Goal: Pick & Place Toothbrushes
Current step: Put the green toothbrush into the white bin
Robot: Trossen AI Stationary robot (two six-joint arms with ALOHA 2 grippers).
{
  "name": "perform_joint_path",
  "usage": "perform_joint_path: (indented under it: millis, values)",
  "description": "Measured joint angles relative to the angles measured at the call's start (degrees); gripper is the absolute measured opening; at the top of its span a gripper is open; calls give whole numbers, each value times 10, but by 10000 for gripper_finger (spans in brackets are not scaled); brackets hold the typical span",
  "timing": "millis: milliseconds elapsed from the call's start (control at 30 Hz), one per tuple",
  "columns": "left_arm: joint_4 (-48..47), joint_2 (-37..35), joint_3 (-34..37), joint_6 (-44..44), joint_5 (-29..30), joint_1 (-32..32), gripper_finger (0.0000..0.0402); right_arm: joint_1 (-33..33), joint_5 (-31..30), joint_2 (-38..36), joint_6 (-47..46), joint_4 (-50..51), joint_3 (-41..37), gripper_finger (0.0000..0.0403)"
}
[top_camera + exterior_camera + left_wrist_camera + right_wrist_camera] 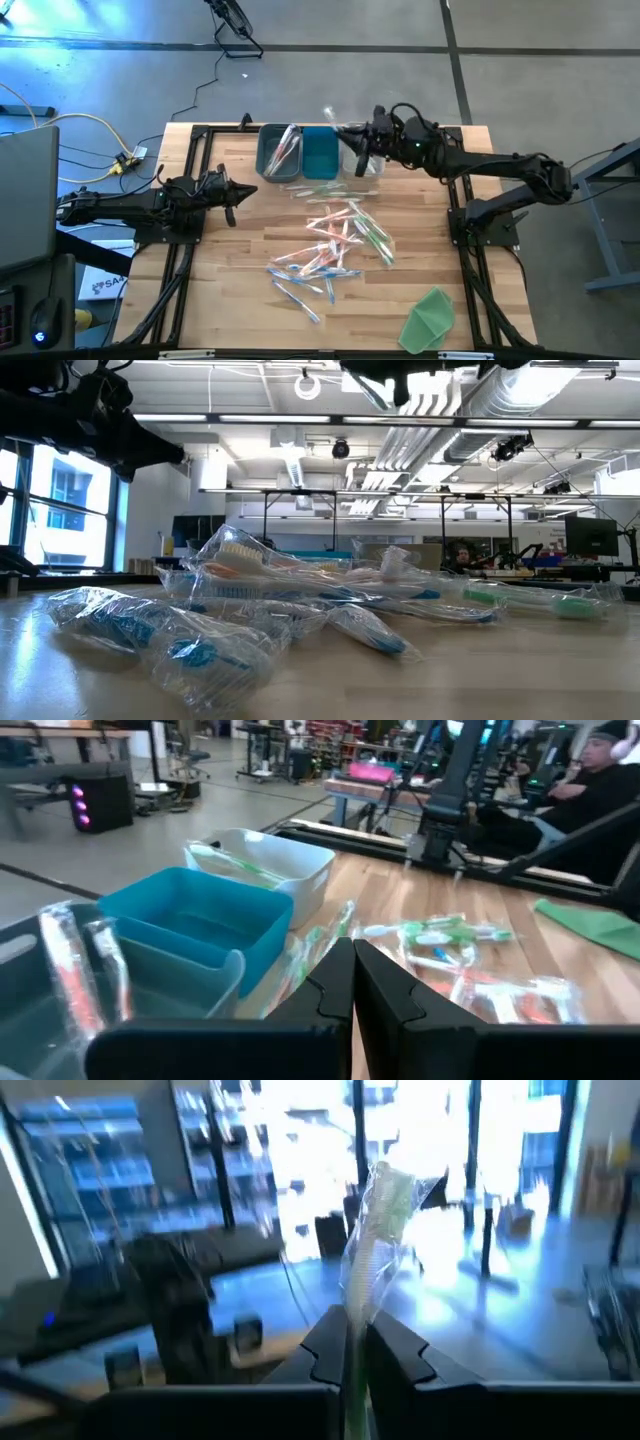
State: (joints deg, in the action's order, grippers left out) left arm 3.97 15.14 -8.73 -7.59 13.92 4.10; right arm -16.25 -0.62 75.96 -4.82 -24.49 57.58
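Note:
Many wrapped toothbrushes (335,240) in pink, blue and green lie scattered mid-table, seen close up in the low view as a pile of toothbrushes (250,600). Three bins stand at the far edge: a grey bin (278,150) with pink brushes, a blue bin (320,150), and a white bin (265,860) holding a green brush. My right gripper (352,135) hovers over the bins, shut on one wrapped green toothbrush (385,1195). My left gripper (240,192) waits shut at the table's left, touching nothing. My right gripper pinches the wrapped green toothbrush between its two fingers, at a stretch of its shaft (354,1315) behind the green end. The brush lies along the fingers and juts out past the fingertips (400,1355). The fingers are about level, pointing toward the table's left, with the brush lifted clear above the bins.
A folded green cloth (430,318) lies at the near right corner. Black frame rails (190,180) run along both sides of the wooden table. Bare wood shows at the near left. A person sits beyond the table in the left wrist view.

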Motion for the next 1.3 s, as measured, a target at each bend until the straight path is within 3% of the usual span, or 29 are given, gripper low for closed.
perform_joint_path:
  millis: [200, 400, 800, 1300]
  values:
    - [11, 0, 0, -16, 8, 0, 1, 0, 31, 31, 41, -66, 0, 13]
    - [11, 0, 0, -22, 9, 0, 1, 0, -53, 39, 51, -8, 0, 13]
    - [25, 0, 0, 35, 82, 0, 1, -39, -138, 39, 32, 54, 0, 13]
    - [20, 0, 0, 48, 83, 0, 1, -111, -93, 86, -10, 81, 0, 13]
